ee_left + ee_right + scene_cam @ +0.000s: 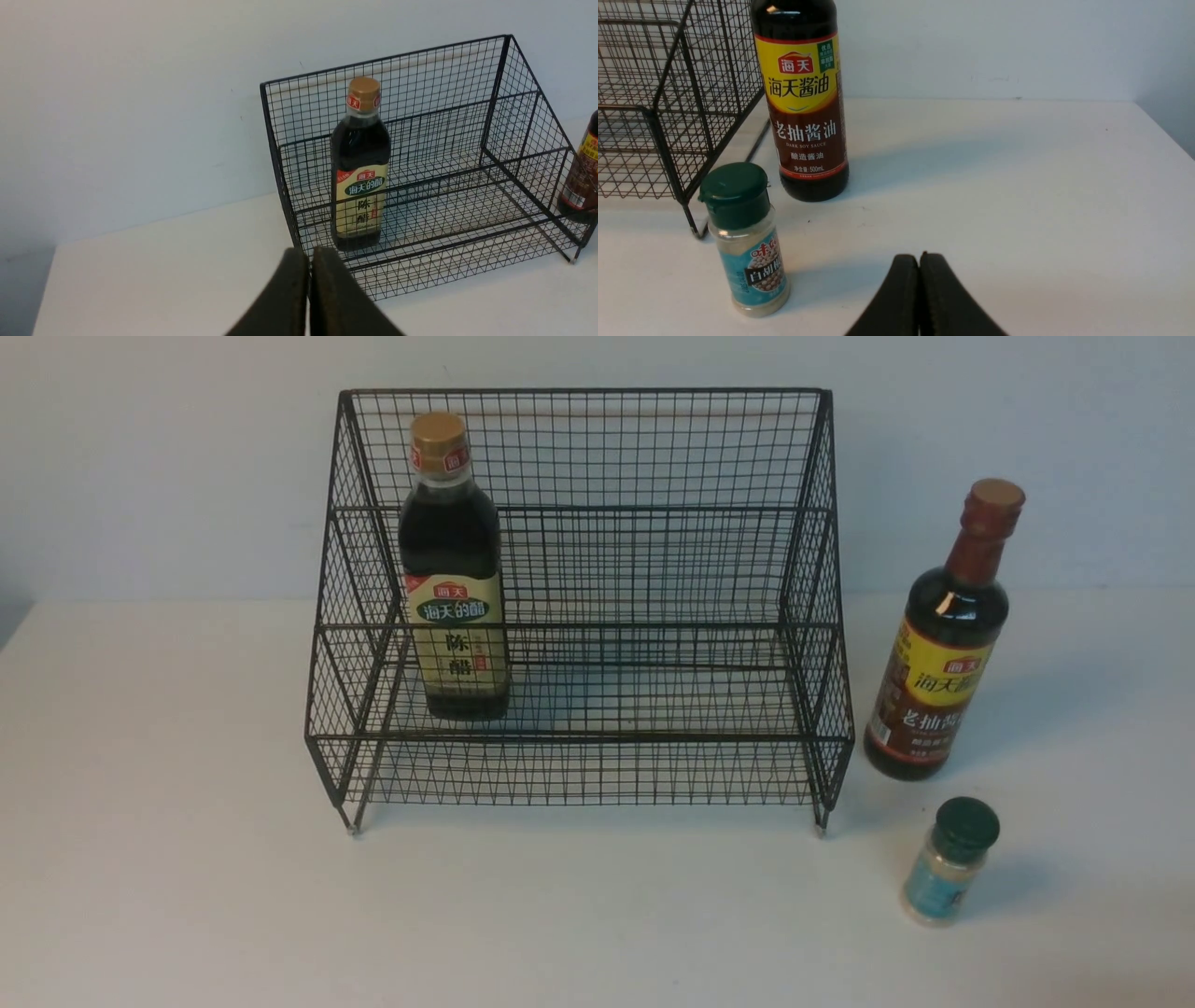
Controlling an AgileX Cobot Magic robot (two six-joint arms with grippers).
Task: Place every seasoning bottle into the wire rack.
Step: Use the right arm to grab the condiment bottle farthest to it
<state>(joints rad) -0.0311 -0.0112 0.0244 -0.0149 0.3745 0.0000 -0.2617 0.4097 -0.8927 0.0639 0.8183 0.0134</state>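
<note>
Left fingers (289,294) and right fingers (896,298) are sitting closed, empty. Small clear green-capped shaker (747,247) is standing near tall dark brown-necked bottle (805,112).

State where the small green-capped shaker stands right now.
Front view: the green-capped shaker stands on the robot's right, outside the wire rack, nearer the camera than the soy sauce bottle.

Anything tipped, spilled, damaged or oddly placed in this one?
Nothing stands out. The vinegar bottle stands upright in the wire rack, lower tier; the soy sauce bottle and green-capped shaker stand upright on the table beside the rack, caps on. No spill or damage.
</note>
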